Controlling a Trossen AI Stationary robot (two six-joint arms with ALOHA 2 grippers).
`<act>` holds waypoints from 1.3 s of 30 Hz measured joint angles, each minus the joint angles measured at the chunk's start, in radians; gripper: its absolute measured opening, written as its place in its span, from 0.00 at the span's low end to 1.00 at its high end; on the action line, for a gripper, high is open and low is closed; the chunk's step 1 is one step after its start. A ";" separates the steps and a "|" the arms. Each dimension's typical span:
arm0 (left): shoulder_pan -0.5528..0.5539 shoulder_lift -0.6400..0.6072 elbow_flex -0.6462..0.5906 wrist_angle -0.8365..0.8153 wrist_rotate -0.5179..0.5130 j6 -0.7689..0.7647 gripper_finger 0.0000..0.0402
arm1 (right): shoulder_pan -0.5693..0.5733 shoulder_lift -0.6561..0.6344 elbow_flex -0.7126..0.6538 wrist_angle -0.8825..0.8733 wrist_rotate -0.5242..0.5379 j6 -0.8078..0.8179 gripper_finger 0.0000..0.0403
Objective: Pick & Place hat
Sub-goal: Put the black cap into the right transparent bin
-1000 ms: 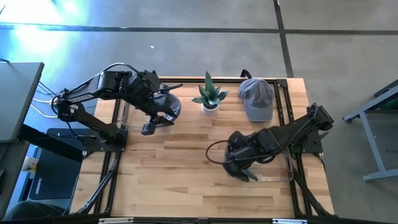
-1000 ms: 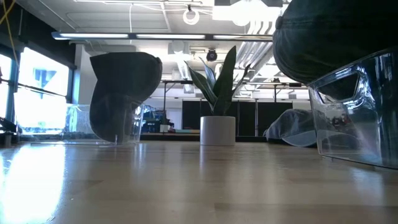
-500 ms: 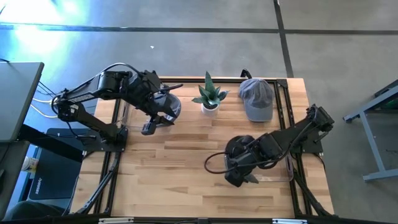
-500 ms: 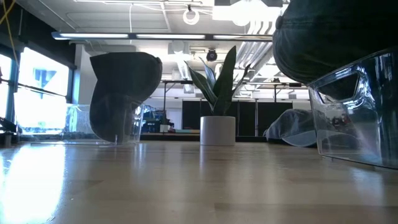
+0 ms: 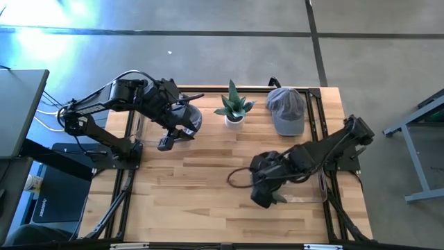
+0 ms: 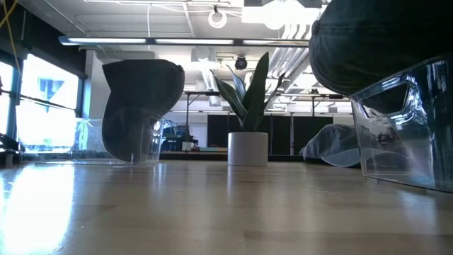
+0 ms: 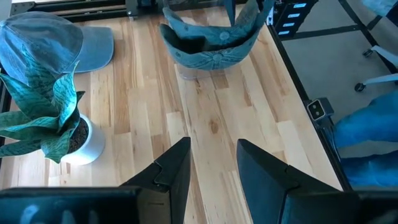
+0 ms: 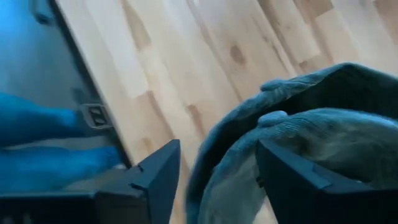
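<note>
Right pincer parted around dark hat; left pincer narrowly apart.

Open industrial lab: polished concrete floor, exposed ceiling ducts, large windows.

Pale striped butcher-block wood table w/ black frame; faded grey-blue cotton cap; green mottled-leaf plant in round white pot; dark arms.
</note>
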 joint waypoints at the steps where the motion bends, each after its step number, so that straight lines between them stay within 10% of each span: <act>1: 0.000 0.000 0.000 0.000 0.002 -0.001 0.31 | -0.004 -0.014 0.001 0.007 -0.007 0.023 0.53; 12: 0.000 0.000 0.000 0.000 0.006 -0.001 0.31 | -0.069 -0.171 0.001 -0.242 0.059 0.831 0.65; 27: 0.000 0.000 0.000 0.002 0.007 0.009 0.31 | -0.187 -0.098 -0.241 0.028 -0.147 0.808 0.59; 39: 0.000 0.000 0.000 0.001 0.007 0.011 0.31 | -0.183 -0.098 -0.231 0.034 -0.158 0.740 0.07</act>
